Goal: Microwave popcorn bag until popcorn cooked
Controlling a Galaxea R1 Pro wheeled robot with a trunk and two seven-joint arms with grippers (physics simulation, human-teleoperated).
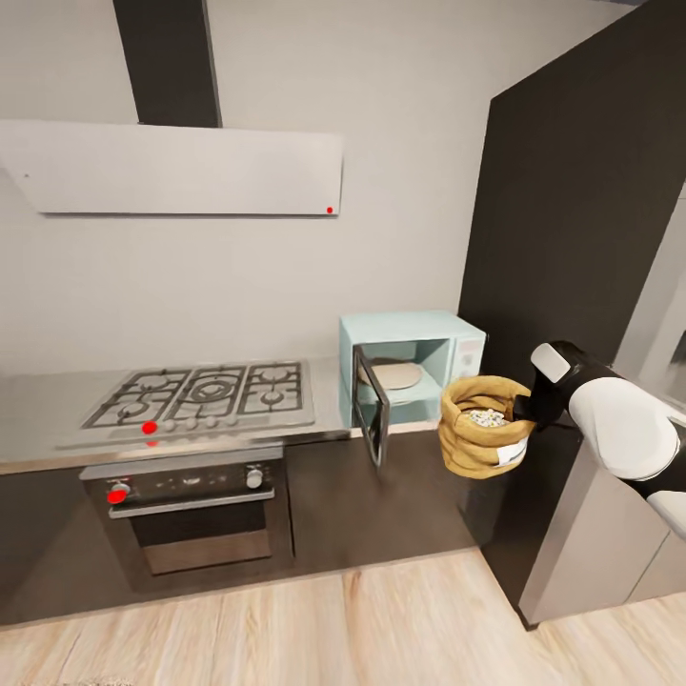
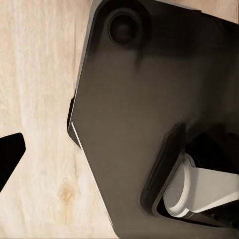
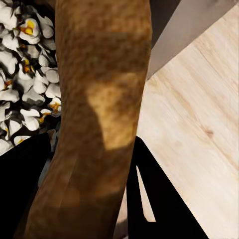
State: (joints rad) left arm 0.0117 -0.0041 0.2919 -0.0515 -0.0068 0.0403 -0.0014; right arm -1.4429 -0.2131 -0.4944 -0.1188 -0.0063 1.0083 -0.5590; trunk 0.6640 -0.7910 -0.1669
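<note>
We see our right arm [image 1: 624,429] as rounded glossy white shells joined by black segments, with black end effector fingers [image 3: 159,199]; our base [image 2: 149,124] is dark grey.

Bag: I see the popcorn bag's [image 3: 102,114] tan-brown rolled rim running between my right tool's [image 3: 87,191] two dark fingers [image 3: 159,199], one inside the sack, one outside.
Contents: white popped popcorn [image 3: 25,84] with yellow centres lies inside the bag.
Beyond: light wood floor [image 3: 199,124] and a grey panel edge [image 3: 184,30].
</note>
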